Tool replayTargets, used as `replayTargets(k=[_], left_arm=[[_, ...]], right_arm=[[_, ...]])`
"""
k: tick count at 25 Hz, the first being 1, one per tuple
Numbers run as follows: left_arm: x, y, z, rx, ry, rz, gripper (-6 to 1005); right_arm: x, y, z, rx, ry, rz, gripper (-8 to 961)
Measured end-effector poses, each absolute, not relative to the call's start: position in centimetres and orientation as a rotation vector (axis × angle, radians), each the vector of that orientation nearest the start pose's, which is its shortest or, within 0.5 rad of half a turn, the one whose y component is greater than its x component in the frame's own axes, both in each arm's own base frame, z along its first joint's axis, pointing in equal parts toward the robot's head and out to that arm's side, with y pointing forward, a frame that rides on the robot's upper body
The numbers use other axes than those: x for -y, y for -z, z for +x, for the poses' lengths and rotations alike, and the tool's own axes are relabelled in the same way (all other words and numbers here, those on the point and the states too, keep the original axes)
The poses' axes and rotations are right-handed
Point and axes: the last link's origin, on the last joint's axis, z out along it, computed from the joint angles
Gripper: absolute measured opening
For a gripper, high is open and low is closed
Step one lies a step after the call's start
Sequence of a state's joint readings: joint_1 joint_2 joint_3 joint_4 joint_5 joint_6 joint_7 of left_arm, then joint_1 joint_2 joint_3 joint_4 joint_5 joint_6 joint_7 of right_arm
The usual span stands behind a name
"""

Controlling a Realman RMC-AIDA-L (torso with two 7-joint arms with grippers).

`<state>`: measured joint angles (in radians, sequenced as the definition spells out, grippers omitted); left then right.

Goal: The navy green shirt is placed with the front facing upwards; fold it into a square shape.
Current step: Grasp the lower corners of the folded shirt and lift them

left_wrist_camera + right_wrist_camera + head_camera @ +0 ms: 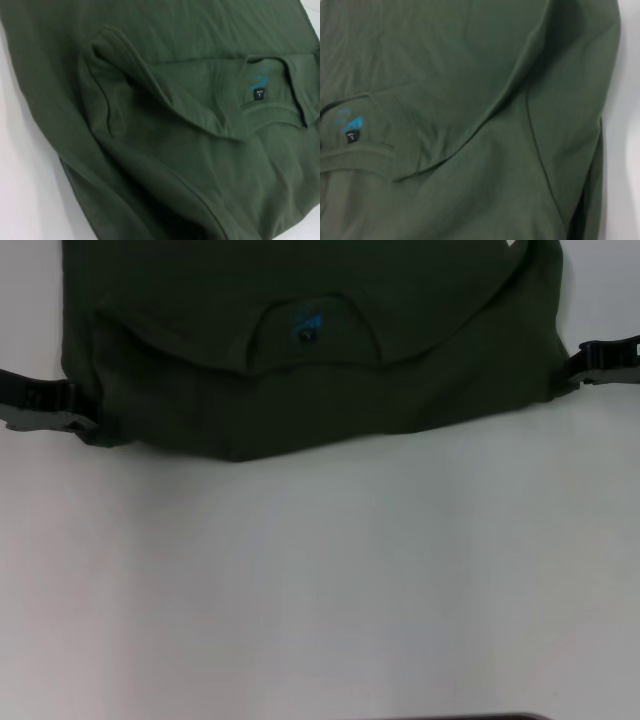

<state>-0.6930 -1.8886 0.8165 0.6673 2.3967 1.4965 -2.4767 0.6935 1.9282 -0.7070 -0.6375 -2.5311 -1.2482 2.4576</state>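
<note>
My fingers pinch the navy green shirt (310,360) at both side edges.
Left gripper (70,408) and right gripper (590,360) grip it on the white table (320,580); neck tag (306,335) faces up.

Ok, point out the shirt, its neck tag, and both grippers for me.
navy green shirt (400,390): head view, plain front fabric.
neck tag (258,94): left wrist view, black label.
left gripper (75,410): head view, fingertips at shirt edge.
right gripper (578,362): head view, fingertips at shirt edge.

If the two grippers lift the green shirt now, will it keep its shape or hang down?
Probably it hangs down: the navy green shirt already drapes in soft folds around the neck opening. Held only at its sides by left gripper and right gripper, its middle would likely sag.
</note>
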Motion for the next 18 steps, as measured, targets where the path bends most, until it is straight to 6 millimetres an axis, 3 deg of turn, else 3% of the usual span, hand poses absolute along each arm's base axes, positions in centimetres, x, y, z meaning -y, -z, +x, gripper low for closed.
replayTargets(k=[8, 18], left_arm=[[-36.7, -6.6, -28.0, 1.777, -0.089, -2.403, 44], [-34.5, -6.4, -27.9, 1.813, -0.274, -2.505, 44]], right_arm=[[-37.1, -6.4, 31.1, -1.775, 0.048, -2.179, 63], [-33.6, -6.7, 31.4, -1.895, 0.203, -2.252, 63]])
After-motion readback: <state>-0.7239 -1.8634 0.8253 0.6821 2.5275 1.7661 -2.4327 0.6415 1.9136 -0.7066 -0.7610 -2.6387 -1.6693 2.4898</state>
